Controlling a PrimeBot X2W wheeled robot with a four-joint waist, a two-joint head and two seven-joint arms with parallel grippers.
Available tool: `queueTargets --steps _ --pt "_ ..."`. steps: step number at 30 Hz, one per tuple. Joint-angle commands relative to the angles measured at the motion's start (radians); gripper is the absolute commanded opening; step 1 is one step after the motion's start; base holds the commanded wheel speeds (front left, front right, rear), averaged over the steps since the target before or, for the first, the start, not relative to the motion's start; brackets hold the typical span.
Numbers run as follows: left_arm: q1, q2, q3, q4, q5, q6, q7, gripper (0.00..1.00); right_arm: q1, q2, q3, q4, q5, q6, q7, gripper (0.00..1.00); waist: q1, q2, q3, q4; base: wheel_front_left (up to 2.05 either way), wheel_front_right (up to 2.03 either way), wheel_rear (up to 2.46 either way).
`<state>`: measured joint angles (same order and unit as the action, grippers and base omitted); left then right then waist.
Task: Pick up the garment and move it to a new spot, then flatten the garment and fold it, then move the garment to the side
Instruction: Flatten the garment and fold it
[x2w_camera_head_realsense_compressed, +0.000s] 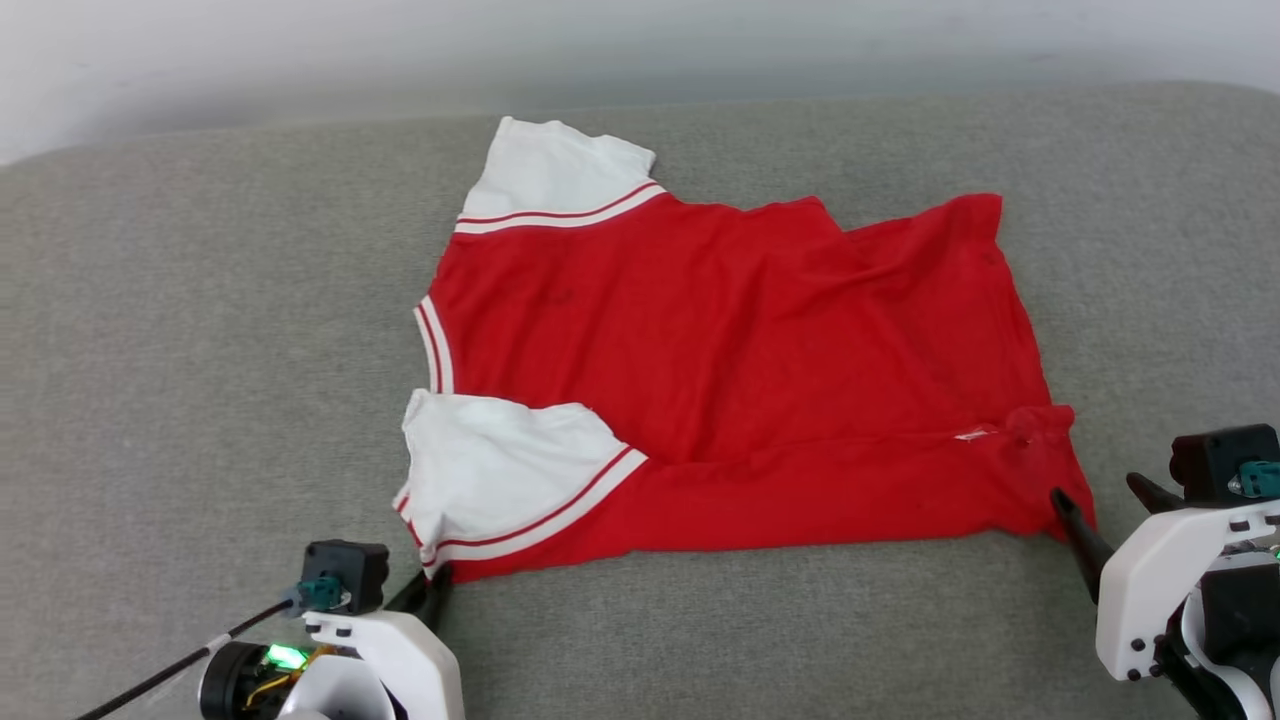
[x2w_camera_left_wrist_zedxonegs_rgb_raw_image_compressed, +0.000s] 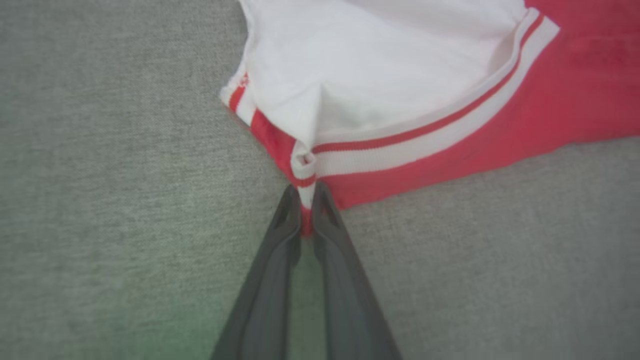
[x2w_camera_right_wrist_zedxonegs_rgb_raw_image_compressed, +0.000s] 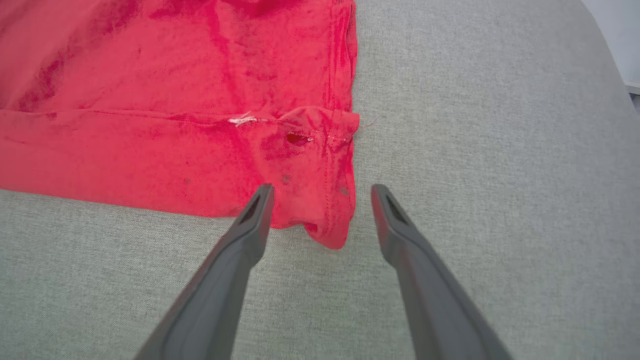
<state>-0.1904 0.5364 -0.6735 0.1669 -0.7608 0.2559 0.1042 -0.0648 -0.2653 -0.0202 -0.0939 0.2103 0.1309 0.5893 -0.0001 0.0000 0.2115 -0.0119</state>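
1. Lower left: the left end effector (x2w_camera_head_realsense_compressed: 435, 592) has dark grey tapering fingers (x2w_camera_left_wrist_zedxonegs_rgb_raw_image_compressed: 270, 280), a white shell (x2w_camera_head_realsense_compressed: 400, 650), black block (x2w_camera_head_realsense_compressed: 350, 570), teal connector (x2w_camera_head_realsense_compressed: 322, 592), green light (x2w_camera_head_realsense_compressed: 287, 656) and black cable (x2w_camera_head_realsense_compressed: 160, 672).
2. Lower right: the right end effector (x2w_camera_head_realsense_compressed: 1093, 486) has matching fingers and a white shell with black screws (x2w_camera_head_realsense_compressed: 1135, 673).

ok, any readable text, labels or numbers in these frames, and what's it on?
None readable.
garment: the face turned up is plain red, no print legible.
faint dark smudge on the red cloth: no readable characters.
white scrap at the seam near the hem: too small to read.
red mark on the white sleeve's edge: blurred, unreadable.
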Motion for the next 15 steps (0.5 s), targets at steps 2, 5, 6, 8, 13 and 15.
queueTargets --steps 2,5,6,8,13,15 --pt "0.012 0.003 -0.003 -0.019 0.010 0.004 -0.012 0.00 -0.019 -0.002 -0.011 0.023 -0.010 0.000 0.007 1.00 0.0001 0.0000 -0.007 0.024 0.00 0.00 0.00" --pt "0.012 0.012 -0.002 -0.068 0.019 0.010 -0.023 0.00 -0.022 -0.004 -0.027 0.069 -0.029 0.000 0.015 1.00 0.0001 0.0000 -0.006 0.050 0.00 0.00 0.00" --pt "0.013 0.016 -0.002 -0.085 0.023 0.013 -0.024 0.00 -0.024 -0.003 -0.033 0.087 -0.037 0.000 0.017 1.00 0.0001 0.0000 -0.004 0.059 0.00 0.00 0.00" --pt "0.016 0.026 -0.007 -0.122 0.033 0.018 -0.020 0.00 -0.028 0.008 -0.052 0.120 -0.052 0.000 0.023 1.00 0.0001 0.0000 0.001 0.077 0.00 0.00 0.00" --pt "0.019 0.043 -0.011 -0.206 0.047 0.034 -0.012 0.00 -0.043 0.026 -0.085 0.187 -0.086 0.000 0.031 1.00 0.0001 0.0000 0.018 0.109 0.00 0.00 0.00" --pt "0.020 0.046 -0.015 -0.233 0.053 0.042 -0.005 0.00 -0.045 0.033 -0.094 0.207 -0.102 0.000 0.032 1.00 0.0001 0.0000 0.026 0.117 0.00 0.00 0.00"
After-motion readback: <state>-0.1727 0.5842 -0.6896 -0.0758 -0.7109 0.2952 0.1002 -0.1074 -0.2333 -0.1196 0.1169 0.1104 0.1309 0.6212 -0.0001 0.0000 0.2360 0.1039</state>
